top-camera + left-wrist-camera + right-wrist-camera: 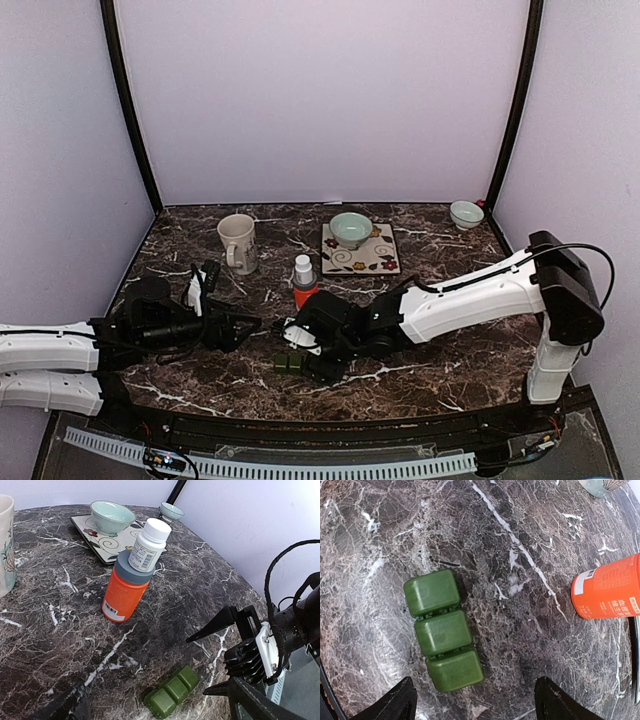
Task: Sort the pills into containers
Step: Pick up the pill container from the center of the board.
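The dark green pill-box strip (442, 630) lies flat on the marble table (440, 365), just on the near side of the orange bottle (305, 292). Its three joined compartments appear to have their lids down. The right gripper (476, 704) hangs over the strip with its jaws spread wide, one fingertip off each side of the strip's end and nothing held between them. The left gripper (240, 325), to the left of the bottle, also stands fully open and empty. A white bottle (147, 544) stands on the orange bottle's grey cap. Left of the orange bottle and farther back is a beige mug (237, 243). Behind it to the right, a pale green bowl (351, 229) sits on a patterned tile (378, 258).
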Robot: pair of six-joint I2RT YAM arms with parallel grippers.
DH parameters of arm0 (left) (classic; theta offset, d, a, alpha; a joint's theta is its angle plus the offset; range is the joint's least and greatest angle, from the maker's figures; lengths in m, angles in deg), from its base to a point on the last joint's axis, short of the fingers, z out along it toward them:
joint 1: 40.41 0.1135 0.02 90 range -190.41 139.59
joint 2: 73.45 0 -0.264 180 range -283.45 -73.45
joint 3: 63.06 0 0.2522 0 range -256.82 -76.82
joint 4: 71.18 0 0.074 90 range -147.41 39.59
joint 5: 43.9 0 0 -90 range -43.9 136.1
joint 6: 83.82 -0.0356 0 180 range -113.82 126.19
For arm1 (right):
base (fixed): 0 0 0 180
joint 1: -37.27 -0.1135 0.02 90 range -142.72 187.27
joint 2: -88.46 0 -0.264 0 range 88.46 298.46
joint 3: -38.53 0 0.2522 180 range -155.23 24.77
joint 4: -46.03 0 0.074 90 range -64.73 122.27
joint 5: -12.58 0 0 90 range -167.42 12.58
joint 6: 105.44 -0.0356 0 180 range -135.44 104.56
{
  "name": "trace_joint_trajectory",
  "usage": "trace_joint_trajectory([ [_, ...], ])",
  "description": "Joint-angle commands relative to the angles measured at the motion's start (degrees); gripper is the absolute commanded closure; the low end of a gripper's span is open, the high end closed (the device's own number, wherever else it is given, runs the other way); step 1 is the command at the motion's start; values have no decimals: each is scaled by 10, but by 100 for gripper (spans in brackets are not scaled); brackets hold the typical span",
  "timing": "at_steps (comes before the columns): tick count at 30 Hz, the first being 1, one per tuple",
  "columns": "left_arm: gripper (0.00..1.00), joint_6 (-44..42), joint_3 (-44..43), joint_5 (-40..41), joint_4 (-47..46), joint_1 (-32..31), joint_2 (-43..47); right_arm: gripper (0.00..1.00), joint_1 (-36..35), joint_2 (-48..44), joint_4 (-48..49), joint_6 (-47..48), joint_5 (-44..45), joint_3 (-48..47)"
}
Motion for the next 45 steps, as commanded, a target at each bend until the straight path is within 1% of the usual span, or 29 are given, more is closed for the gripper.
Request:
trace_joint_trajectory([
  [1,2,5,13,13,0,-3,12,17,12,22,17,37,-4,-23],
  [4,2,4,16,20,0,-2,15,14,19,29,21,46,-30,-30],
  [9,2,3,18,26,0,-2,20,13,32,47,23,59,-67,-46],
  [16,2,6,26,26,2,-2,28,14,40,70,19,72,-99,-72],
  [28,2,14,38,30,0,-2,46,17,44,86,15,82,-132,-81],
  [34,2,15,39,30,1,-2,45,22,49,97,13,90,-146,-90],
  [41,2,17,39,35,5,-2,45,30,54,109,7,98,-165,-98],
  [45,2,20,39,37,5,-2,47,37,56,111,6,99,-176,-95],
])
